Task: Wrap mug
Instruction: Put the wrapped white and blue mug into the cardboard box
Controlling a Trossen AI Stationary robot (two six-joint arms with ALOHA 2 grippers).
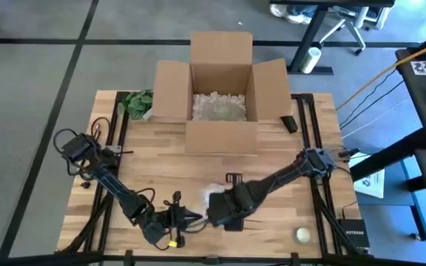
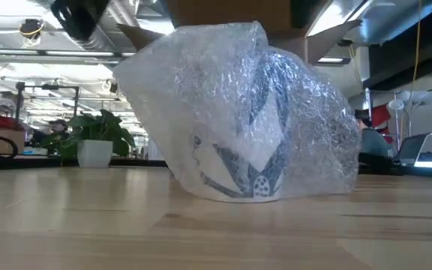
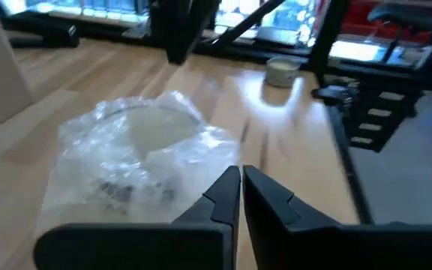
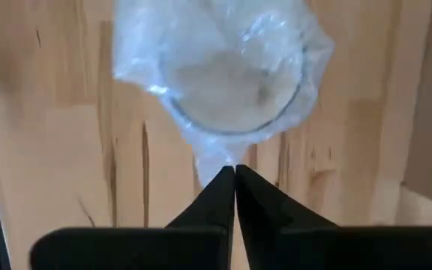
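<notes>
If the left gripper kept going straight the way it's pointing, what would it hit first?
Most likely the bubble-wrapped mug: the left gripper, fingers shut, points at the bundle's near edge on the table. Depth is unclear, so it might only graze that side.

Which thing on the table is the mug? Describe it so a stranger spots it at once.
Start at the open cardboard box at the far side of the wooden table, then come toward the near edge. Between the two arms lies the mug, swathed in crinkled clear bubble wrap. Nothing else there is wrapped; the small pale round object off to its right lies bare.
</notes>
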